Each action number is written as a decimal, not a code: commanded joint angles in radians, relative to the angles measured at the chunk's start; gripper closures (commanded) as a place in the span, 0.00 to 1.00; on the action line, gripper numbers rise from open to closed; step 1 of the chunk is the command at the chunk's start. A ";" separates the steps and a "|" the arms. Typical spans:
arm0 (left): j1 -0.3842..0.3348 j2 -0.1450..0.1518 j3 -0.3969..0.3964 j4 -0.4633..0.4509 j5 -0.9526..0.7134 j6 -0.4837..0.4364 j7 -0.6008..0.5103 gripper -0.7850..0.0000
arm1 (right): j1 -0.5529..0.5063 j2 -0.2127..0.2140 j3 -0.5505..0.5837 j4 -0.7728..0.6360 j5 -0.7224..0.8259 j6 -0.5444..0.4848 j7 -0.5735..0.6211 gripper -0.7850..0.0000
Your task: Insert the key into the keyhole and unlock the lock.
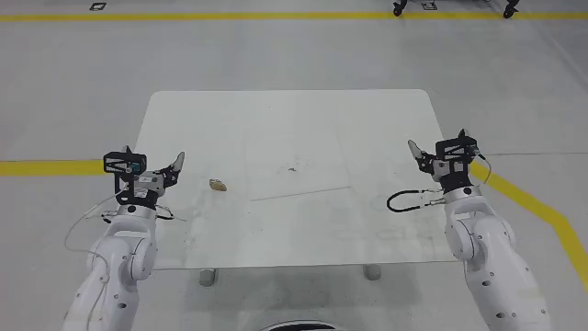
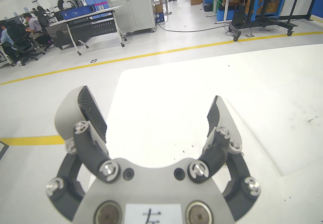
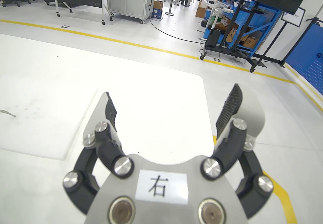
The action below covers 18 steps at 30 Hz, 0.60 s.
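Left gripper at 9 o'clock edge of table, claw wide, empty. Small tan object just at its 3 o'clock, thin grey piece near table centre; possibly lock and key, too small to tell. Right gripper at 3 o'clock edge, wide, empty.

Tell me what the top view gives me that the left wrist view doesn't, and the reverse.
Top view's own: a small tan object on the table beside the left gripper, and the right gripper, open, at the opposite edge. Left wrist view's own: ribbed finger pads close up, nothing between them. Shared: table, open left gripper, and a thin small item mid-table, possibly the key.
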 commanded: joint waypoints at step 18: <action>0.000 0.000 0.000 0.000 0.000 0.000 0.000 0.00 | 0.622 -0.060 -0.546 0.560 -0.033 -0.768 0.080 0.43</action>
